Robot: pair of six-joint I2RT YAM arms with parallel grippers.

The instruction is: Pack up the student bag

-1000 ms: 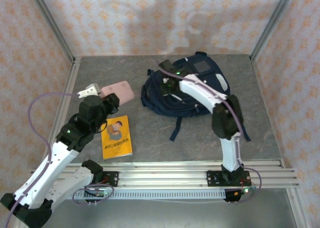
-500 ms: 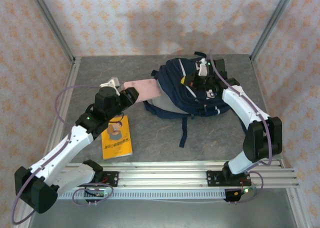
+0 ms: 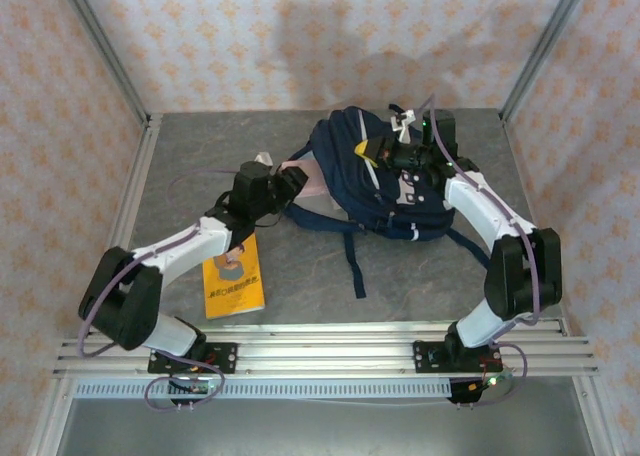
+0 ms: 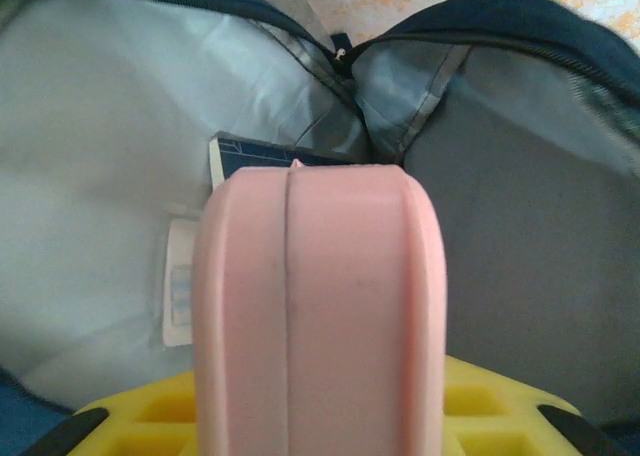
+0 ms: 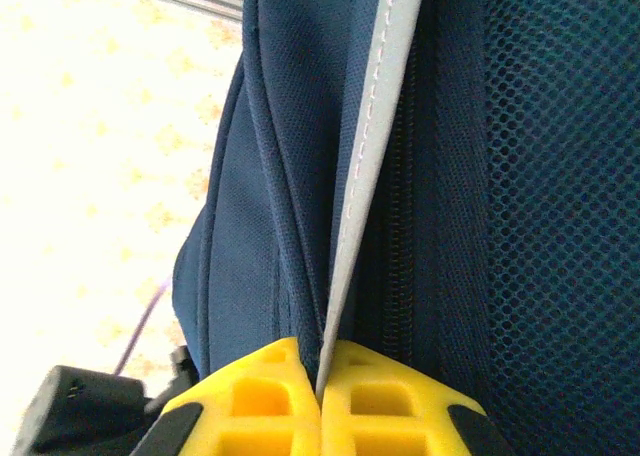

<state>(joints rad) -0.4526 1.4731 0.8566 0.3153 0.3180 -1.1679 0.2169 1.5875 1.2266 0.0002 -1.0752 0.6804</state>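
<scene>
— Pink case (image 4: 320, 306), clamped in left jaws, is held at the mouth of the student bag (image 3: 345, 176) (rear of worktop (image 3: 200, 146)).
— Were its trim (image 5: 365, 176) slipped from the shut right jaws, entry could be blocked.

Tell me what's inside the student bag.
A pink case pokes into the open student bag, lined grey. Behind it a dark blue item peeks out; a white label sits on the lining. The case covers the rest.
</scene>
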